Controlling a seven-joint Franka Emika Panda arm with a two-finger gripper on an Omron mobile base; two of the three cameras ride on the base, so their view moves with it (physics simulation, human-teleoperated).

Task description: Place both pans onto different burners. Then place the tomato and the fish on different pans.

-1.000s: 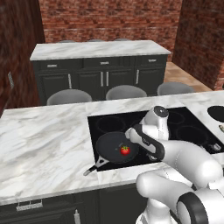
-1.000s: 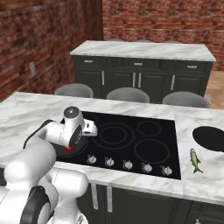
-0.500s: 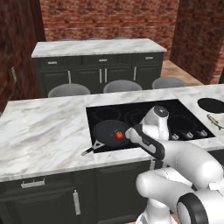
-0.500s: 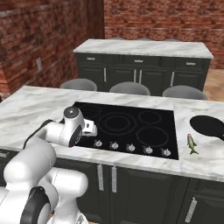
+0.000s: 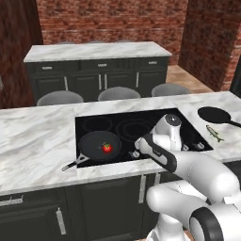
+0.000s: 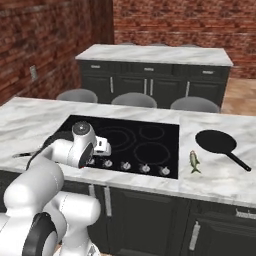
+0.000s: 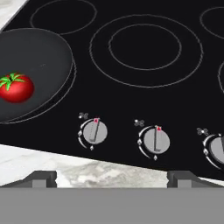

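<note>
Left base view is showing the tomato sitting in one pan on the cooktop's near-left burner, the second pan and fish lying right on the counter. Since earlier, the base is shifting rightward; the gripper, fingers wide and empty, is hovering above the knobs.

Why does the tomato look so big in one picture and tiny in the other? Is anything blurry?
Hand view: the camera sits close, so the tomato in its pan looks large and sharp. Left base view: it is farther off, so the tomato is small. Nothing is blurred; the cooktop shows no glare.
</note>
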